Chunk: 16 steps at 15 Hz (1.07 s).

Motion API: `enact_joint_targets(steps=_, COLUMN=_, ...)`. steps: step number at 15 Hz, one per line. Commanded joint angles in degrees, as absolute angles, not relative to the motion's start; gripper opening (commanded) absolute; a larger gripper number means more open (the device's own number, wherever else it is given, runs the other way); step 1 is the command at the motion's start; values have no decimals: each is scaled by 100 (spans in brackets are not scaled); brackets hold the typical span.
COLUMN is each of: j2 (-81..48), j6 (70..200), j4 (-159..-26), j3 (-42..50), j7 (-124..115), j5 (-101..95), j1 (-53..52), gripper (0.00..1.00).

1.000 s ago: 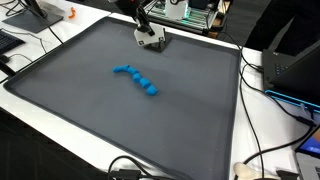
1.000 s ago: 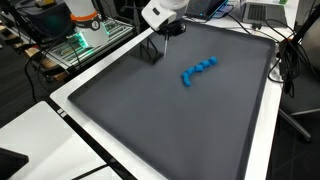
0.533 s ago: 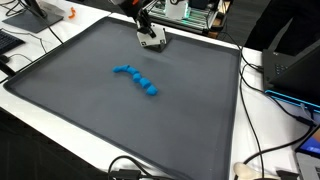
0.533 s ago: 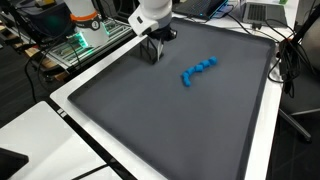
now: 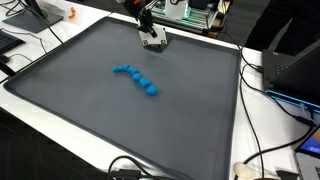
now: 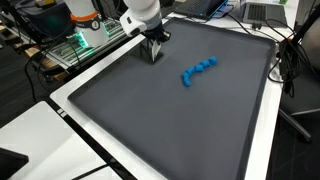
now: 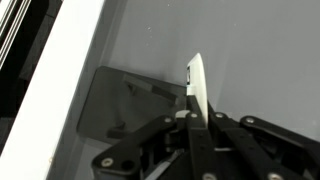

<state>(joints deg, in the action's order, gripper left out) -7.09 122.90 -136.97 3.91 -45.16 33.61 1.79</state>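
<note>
Bench (image 5: pixel 90 125) surface is mostly open. Blue bead string (image 5: pixel 137 79) sits mid-bench. Cables (image 5: pixel 122 165) lie along the edges, and electronics (image 5: pixel 195 12) stand past the far edge.

Over the last second, seen in an exterior view, the arm's white wrist housing (image 6: pixel 140 12) has swung sideways. It was standing almost straight above the pincer (image 6: pixel 153 55) and now sits off to one side, so the arm leans over more. The pincer's tips have slid a short way across the dark mat (image 6: pixel 170 120), toward the mat's near edge and slightly farther from the blue bead string (image 6: pixel 198 70). Most of that slide came in the first half-second; after that the tips barely moved while the wrist kept tilting. In an exterior view the pincer (image 5: pixel 153 43) shows only a small shift and a changed tilt.
</note>
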Motion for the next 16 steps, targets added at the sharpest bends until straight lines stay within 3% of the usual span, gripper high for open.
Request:
enact_joint_targets(steps=1, j2=-411, j6=12644, j4=-14088, j3=387, j7=-4746, j5=3484, j1=188, gripper=1)
enact_joint_targets(steps=16, j2=-434, j6=13484, j4=-14369, j3=281, j7=-4977, j5=3659, j1=150, gripper=1)
